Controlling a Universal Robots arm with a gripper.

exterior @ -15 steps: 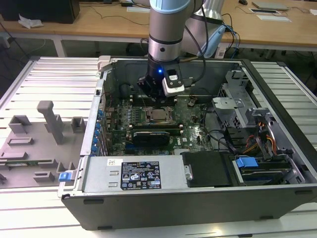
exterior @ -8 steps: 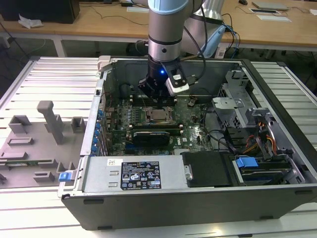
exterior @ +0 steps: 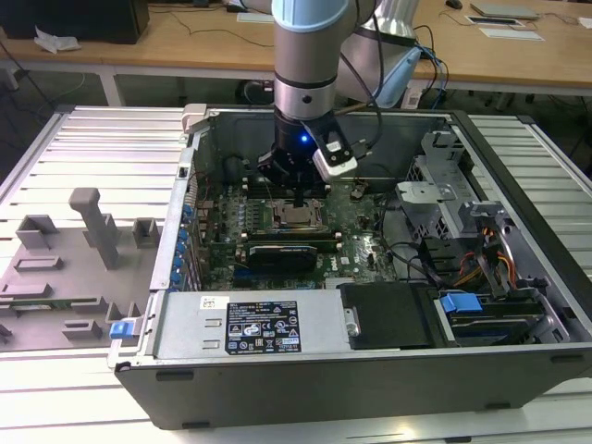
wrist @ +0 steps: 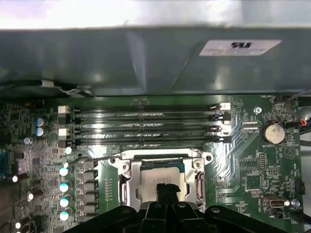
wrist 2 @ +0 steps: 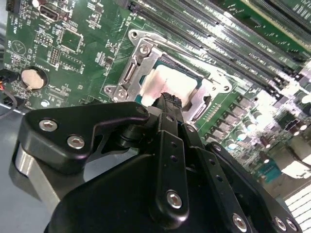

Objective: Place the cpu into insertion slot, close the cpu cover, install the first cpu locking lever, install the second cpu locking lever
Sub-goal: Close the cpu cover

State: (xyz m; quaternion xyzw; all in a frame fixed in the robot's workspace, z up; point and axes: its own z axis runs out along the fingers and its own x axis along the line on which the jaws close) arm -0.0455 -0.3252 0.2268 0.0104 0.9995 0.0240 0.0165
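While grey block-shaped fixtures (exterior: 97,227) stand at the exterior view's left, the black two-finger gripper (exterior: 298,198) hangs inside the open grey metal case (exterior: 370,370), fingers pinched narrowly together, empty. Its tips are right at the small silver-beige square cpu (wrist: 151,175), seated in the black-rimmed insertion slot (wrist: 158,159), framed by the thin silver cpu cover (wrist: 126,188).

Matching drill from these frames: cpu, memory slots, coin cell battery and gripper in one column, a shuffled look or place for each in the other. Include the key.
Things:
1. cpu
2. memory slots
3. coin cell battery
4. gripper

Descriptions:
A. round silver disc on the green motherboard
B. black, fingers shut, right over the socket
C. long black parallel rows next to the grey case wall
D. pale square seen through the window of the cpu cover

Pairs: 1-D, 2-C, 3-A, 4-B
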